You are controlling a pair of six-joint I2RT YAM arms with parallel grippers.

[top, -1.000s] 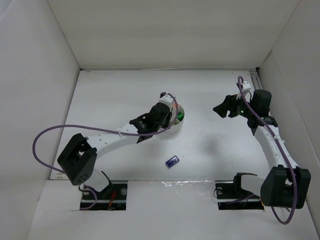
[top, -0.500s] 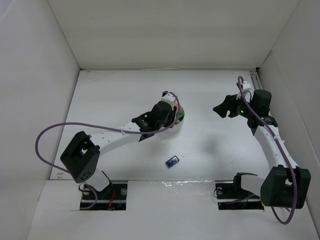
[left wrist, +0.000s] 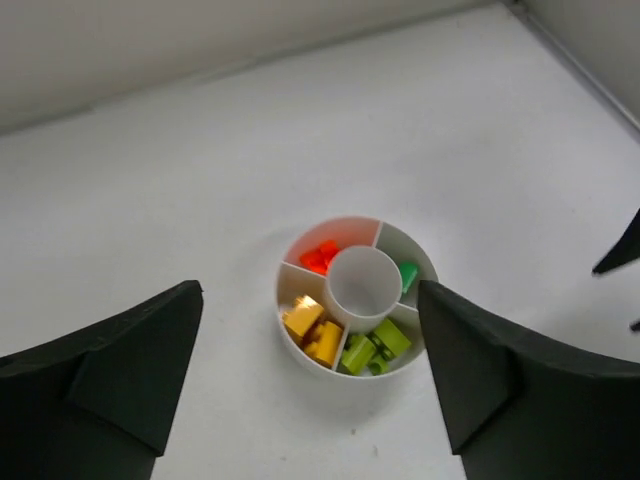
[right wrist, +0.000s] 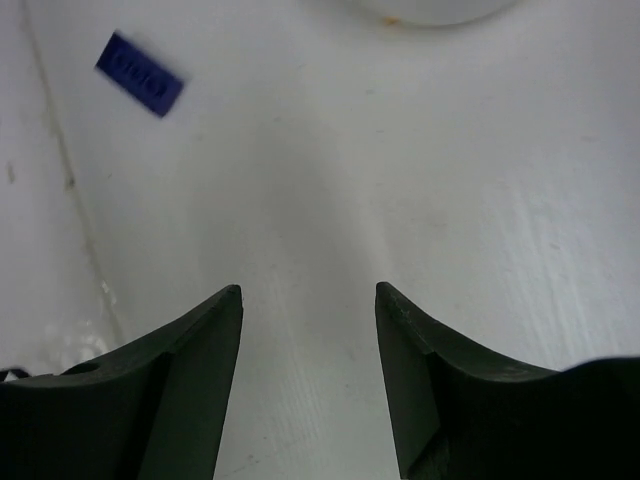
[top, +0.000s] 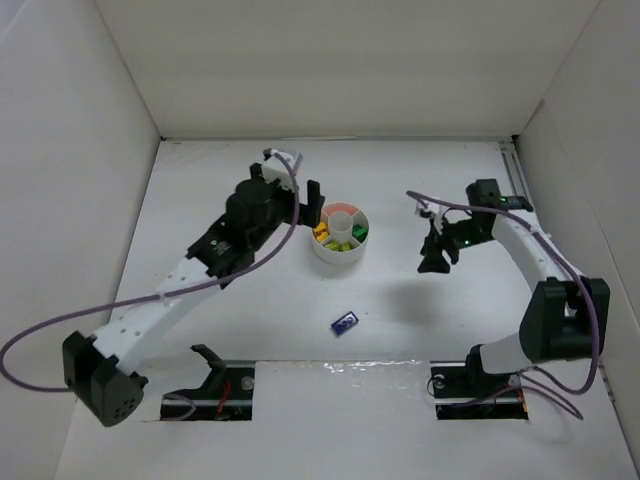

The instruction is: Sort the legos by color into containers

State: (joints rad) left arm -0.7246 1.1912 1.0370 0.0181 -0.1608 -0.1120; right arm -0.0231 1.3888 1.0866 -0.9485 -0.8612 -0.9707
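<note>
Left pincer agape, empty, near dish | right pincer agape, empty | blue lego on table

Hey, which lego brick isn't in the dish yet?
The blue brick. It lies alone on the table, nearer the arm bases. The other bricks, orange, yellow, lime and green, all sit inside compartments of the white dish.

White table inside white walls, possibly cardboard or foam board
</note>
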